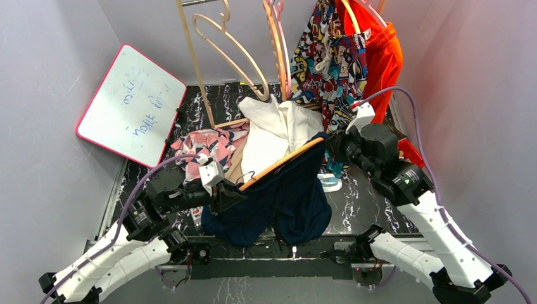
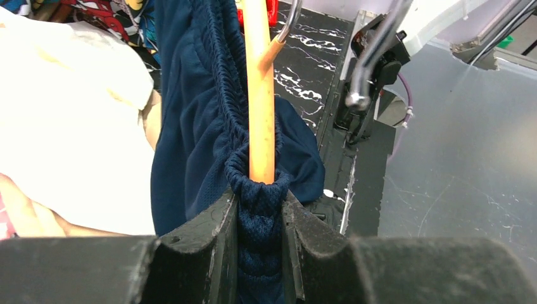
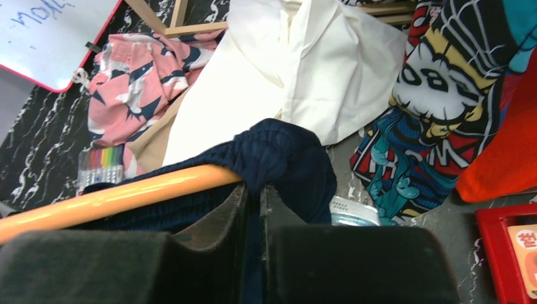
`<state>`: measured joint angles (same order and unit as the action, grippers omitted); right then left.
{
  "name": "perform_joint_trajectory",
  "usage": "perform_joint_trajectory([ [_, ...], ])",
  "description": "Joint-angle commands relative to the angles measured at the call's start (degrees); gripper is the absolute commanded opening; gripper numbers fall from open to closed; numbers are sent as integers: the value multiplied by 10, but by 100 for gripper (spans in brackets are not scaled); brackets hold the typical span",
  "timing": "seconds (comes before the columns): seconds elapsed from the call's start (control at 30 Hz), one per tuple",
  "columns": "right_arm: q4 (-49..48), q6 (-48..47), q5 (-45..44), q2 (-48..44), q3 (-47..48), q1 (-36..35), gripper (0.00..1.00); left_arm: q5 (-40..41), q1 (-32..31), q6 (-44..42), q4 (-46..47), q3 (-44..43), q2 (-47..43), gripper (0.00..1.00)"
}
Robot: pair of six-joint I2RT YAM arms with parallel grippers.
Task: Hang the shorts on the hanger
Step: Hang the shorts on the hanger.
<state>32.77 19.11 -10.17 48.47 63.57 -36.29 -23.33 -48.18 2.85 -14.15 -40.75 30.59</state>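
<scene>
The navy shorts (image 1: 288, 206) hang over the orange-tan hanger (image 1: 282, 161), which tilts up from lower left to upper right above the table. My left gripper (image 1: 235, 190) holds the low left end. In the left wrist view it (image 2: 261, 202) is shut on the shorts' gathered waistband (image 2: 209, 107), with the hanger's tip (image 2: 259, 95) poking into the fabric between the jaws. My right gripper (image 1: 329, 142) is at the high right end. There it (image 3: 259, 193) is pinched on navy fabric (image 3: 285, 152) just past the hanger's end (image 3: 126, 193).
A white shirt (image 1: 272, 130) and a pink patterned garment (image 1: 209, 144) lie behind the shorts. Comic-print shorts (image 1: 326, 57) and orange shorts (image 1: 383, 57) hang at the back right, pale hangers (image 1: 221, 38) at the back. A whiteboard (image 1: 130, 104) leans on the left. A red box (image 3: 506, 253) sits right.
</scene>
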Motion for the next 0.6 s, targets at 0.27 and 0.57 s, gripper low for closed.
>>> perform_joint_trajectory([
  [0.27,34,-50,55,-52,23,-15,48,50,3,-10,-12,-28,-31,0],
  [0.57,-53,-98,246,-97,-10,-16,59,20,3,-10,-24,-48,-30,0],
])
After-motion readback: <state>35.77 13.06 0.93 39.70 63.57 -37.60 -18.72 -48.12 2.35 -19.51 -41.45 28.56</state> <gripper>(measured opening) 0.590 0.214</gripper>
